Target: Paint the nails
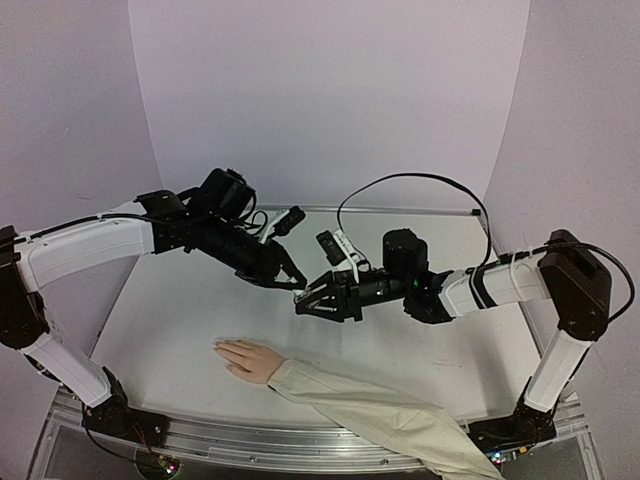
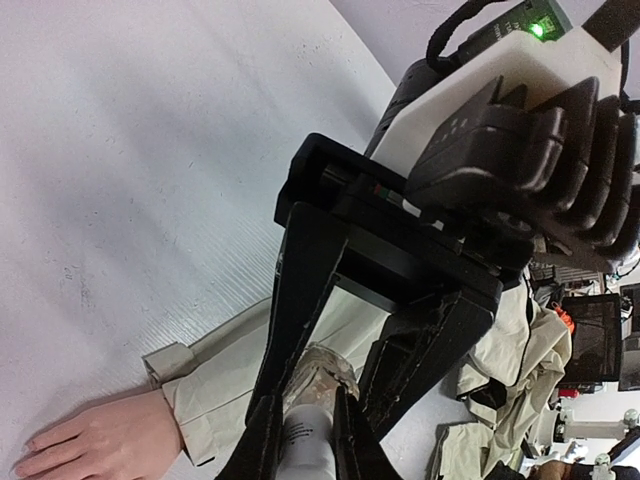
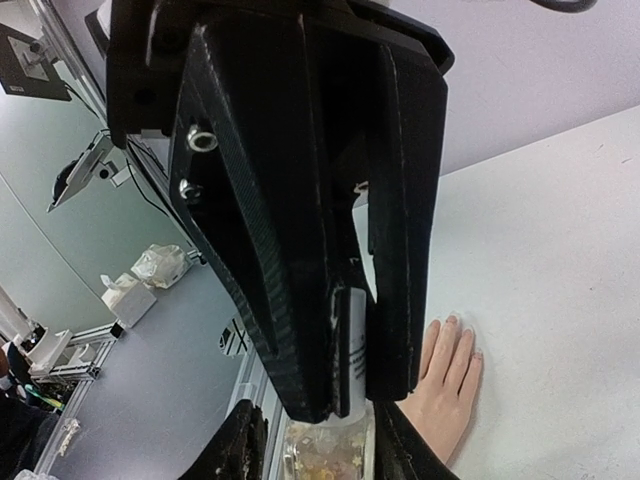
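- The left tool (image 1: 293,282) and the right tool (image 1: 303,304) meet tip to tip above the middle of the desk (image 1: 180,310).
- The right tool is closed on a small clear bottle (image 3: 320,452) with speckled contents, one finger on each side of it.
- The left tool grips the white cap (image 3: 350,350), which fills the gap between its fingers directly above the bottle.
- The mannequin hand (image 1: 245,357) lies palm down on the desk at 7 o'clock from the tool tips, apart from both.
- The nails (image 3: 453,320) are at the fingertips, which point towards 9 o'clock in the top view; they are barely distinct from the skin.
- The beige sleeve (image 1: 370,410) trails off towards 4 o'clock.
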Robot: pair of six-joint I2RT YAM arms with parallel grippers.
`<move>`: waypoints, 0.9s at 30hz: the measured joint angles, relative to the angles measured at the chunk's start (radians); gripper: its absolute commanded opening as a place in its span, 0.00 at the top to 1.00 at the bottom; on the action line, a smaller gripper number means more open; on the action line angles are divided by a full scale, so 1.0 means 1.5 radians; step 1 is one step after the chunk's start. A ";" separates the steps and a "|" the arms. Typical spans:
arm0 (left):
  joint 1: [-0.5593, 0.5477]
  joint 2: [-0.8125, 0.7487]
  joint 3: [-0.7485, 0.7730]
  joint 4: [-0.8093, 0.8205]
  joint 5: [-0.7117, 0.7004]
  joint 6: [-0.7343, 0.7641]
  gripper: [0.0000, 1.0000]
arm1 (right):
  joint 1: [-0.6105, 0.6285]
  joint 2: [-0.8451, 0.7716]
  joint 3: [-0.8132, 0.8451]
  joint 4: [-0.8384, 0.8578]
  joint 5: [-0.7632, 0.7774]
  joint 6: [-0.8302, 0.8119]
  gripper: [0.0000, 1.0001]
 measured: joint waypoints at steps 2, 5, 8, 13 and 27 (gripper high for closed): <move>0.000 0.000 0.000 0.000 -0.001 0.000 1.00 | 0.000 0.000 -0.001 -0.001 0.000 -0.002 0.71; -0.002 0.000 0.000 0.000 0.001 0.000 1.00 | 0.000 0.000 -0.002 -0.002 0.003 -0.008 0.80; -0.003 -0.001 0.000 -0.001 -0.001 0.000 1.00 | 0.000 0.000 -0.002 -0.004 0.007 -0.008 1.00; -0.003 -0.001 0.000 -0.001 -0.005 -0.001 0.79 | 0.000 0.000 -0.002 -0.005 0.016 -0.009 1.00; -0.001 -0.179 -0.113 0.144 -0.049 -0.024 0.01 | 0.002 -0.082 -0.011 -0.010 0.071 0.065 1.00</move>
